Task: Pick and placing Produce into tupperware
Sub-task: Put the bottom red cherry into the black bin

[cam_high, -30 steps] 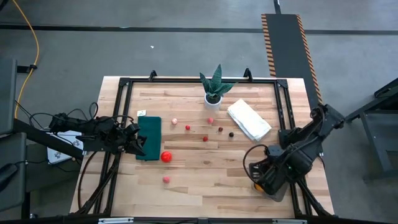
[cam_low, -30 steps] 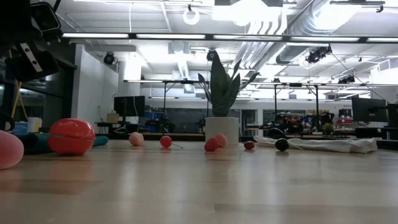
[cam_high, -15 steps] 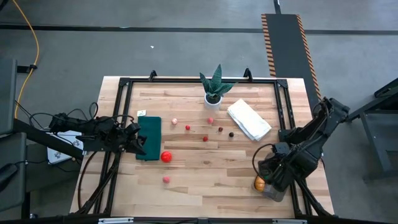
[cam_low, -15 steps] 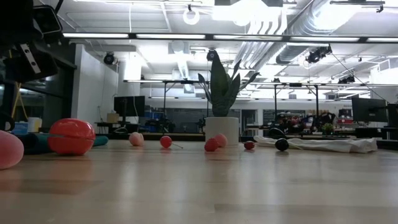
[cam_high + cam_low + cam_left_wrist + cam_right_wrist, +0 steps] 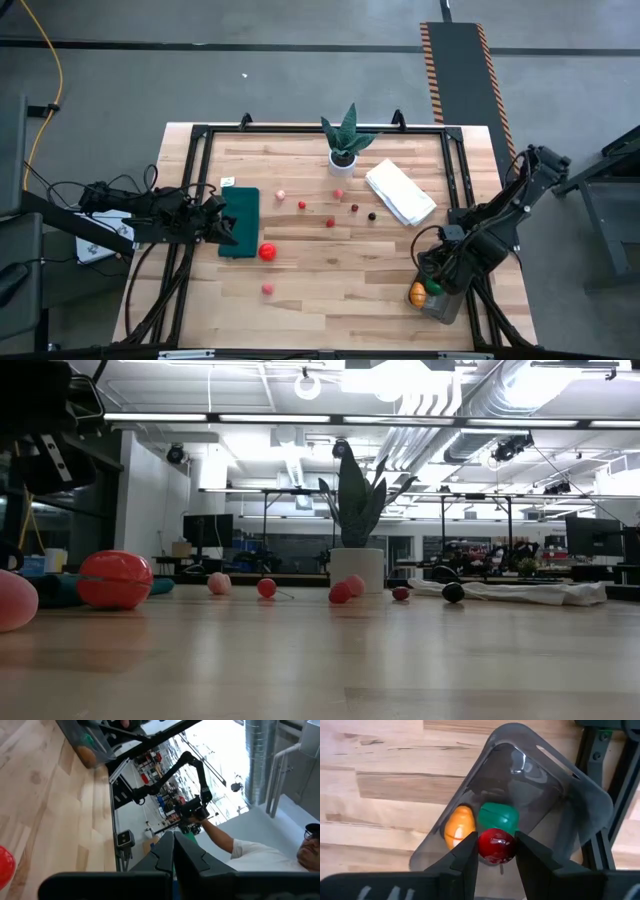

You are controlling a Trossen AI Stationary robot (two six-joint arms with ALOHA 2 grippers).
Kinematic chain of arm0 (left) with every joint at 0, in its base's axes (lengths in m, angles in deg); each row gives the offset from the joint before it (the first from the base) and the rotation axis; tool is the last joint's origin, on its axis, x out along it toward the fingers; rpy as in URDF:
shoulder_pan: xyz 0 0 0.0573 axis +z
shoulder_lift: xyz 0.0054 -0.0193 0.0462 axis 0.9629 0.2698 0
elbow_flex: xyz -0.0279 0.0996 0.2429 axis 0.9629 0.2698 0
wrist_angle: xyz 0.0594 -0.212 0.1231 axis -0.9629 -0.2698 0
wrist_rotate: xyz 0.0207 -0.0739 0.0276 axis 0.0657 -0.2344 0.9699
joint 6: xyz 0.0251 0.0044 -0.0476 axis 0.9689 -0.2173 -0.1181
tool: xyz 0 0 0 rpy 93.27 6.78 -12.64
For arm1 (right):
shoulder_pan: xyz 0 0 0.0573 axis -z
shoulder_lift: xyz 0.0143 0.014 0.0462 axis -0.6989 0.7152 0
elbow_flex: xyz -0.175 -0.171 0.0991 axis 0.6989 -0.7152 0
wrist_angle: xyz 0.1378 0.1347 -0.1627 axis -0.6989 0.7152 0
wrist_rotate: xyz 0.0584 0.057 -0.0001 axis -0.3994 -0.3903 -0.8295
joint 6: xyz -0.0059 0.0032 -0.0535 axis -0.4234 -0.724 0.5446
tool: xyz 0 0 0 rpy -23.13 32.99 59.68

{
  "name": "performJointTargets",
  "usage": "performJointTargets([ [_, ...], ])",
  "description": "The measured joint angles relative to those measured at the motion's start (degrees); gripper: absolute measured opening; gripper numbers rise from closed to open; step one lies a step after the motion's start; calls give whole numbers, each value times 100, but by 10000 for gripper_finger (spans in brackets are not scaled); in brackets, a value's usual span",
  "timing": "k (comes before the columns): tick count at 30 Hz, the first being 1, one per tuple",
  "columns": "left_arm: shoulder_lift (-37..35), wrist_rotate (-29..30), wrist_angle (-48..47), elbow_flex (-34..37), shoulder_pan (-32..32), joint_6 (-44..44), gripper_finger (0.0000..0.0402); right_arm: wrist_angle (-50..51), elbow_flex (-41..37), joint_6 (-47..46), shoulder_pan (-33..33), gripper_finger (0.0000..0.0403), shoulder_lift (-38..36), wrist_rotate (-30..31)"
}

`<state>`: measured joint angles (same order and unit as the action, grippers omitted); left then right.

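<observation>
My right gripper (image 5: 496, 851) hangs over the clear grey tupperware (image 5: 555, 795) at the table's near right corner (image 5: 445, 310) and is shut on a dark red round fruit (image 5: 496, 845). An orange piece (image 5: 458, 826) and a green piece (image 5: 498, 817) lie on the tupperware's floor. Loose produce rests on the wood: a big red ball (image 5: 267, 252), a pink one (image 5: 268, 289) and several small ones around the middle (image 5: 330, 223). My left gripper (image 5: 222, 228) is shut on nothing at the table's left edge, beside the dark green mat (image 5: 240, 215). My right gripper pinches the dark red fruit by its two opposite sides (image 5: 482, 845) between its two fingers (image 5: 465, 857). The fingers come from above, pointing down. The fruit is lifted clear, above the green piece in the tupperware.
A spiky plant in a white pot (image 5: 344, 140) and a folded white cloth (image 5: 400, 193) stand at the far side. A black metal frame (image 5: 455, 170) runs round the table's edges, close to the tupperware. Bare wood lies along the near middle.
My right gripper has sunk toward the tupperware while the arm behind it has drawn back toward the table's right edge, and the orange piece still shows beside it. The produce on the table has kept its place.
</observation>
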<state>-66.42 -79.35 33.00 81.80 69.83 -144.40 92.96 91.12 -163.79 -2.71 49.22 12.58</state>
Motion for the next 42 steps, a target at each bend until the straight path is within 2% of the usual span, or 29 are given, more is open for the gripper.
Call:
performJointTargets([
  [10, 0, 148, -24, 2, 0, 2, 1, -790, -860, -2, 0, 107, -225, -19],
  [20, 0, 161, -25, 0, -1, 7, 1, -1228, -1389, -29, 17, 107, -227, -67],
  [26, 0, 161, -23, 0, 0, 9, 1, -1863, -1811, -48, 20, 107, -227, -172],
  [42, 0, 156, -22, 0, -1, 18, 1, -1737, -1901, -2, 245, 107, -227, 46],
])
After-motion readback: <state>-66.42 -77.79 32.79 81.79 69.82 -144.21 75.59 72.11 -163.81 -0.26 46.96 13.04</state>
